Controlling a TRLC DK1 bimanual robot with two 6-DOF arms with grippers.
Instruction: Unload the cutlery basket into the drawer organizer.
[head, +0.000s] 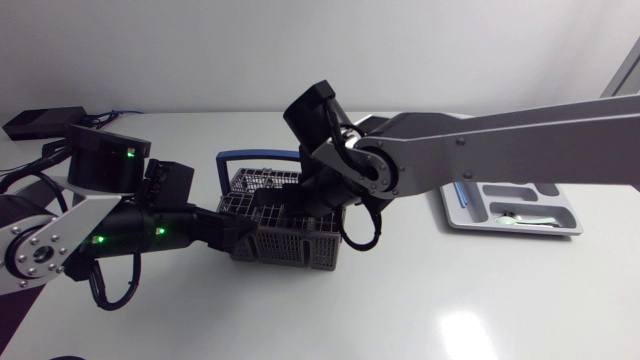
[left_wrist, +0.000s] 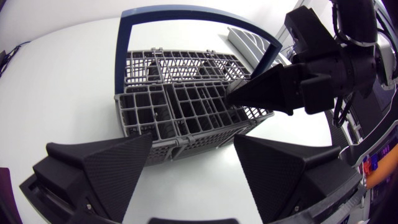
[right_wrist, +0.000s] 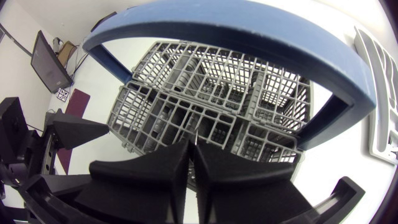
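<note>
The right gripper (right_wrist: 193, 144) dips into the grey cutlery basket (head: 268, 192) on the table (head: 450, 300), fingers (right_wrist: 155, 171) pressed almost together — whether they pinch anything cannot be told. The left gripper (left_wrist: 193, 142) gapes wide and empty at the basket's end; the drawer organizer (head: 560, 203) lies well apart.

Cutlery basket (head: 285, 215) left of drawer organizer (head: 515, 207), left jaws at its left side, right jaws over it

Grey cutlery basket (right_wrist: 205, 106) beneath its arching blue handle (right_wrist: 249, 28), right hand (right_wrist: 193, 146) over it — closed to a slit
</note>
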